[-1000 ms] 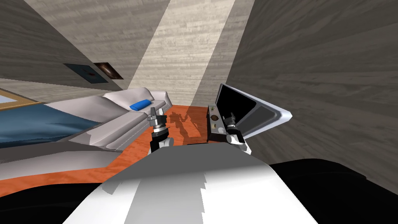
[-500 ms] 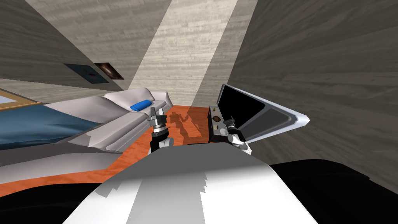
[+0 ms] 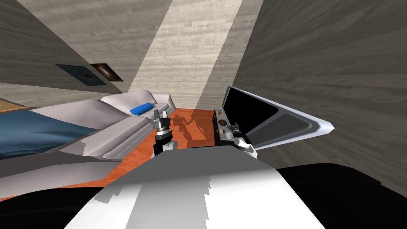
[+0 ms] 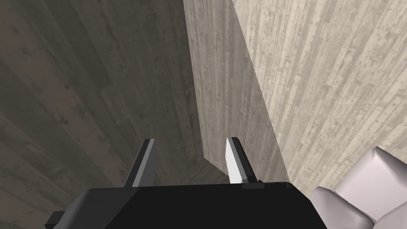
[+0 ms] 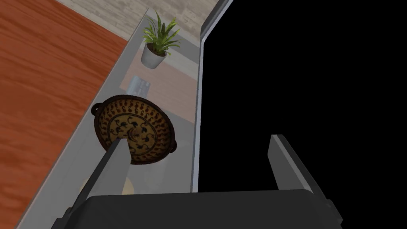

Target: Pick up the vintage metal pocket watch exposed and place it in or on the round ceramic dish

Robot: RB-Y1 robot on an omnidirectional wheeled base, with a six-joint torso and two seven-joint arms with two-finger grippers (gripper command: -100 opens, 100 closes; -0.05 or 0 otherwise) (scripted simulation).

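Right claw (image 5: pixel 198 139) wide open, empty; brown patterned round dish (image 5: pixel 137 129) at its eleven o'clock. Watch likely slick, rigid: pinch case rim.

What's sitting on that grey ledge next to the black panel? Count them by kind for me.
Potted plant: 1
Brown patterned round dish: 1
Small grey flat object: 1
Pale object, half hidden behind the right tool: 1
Total: 4
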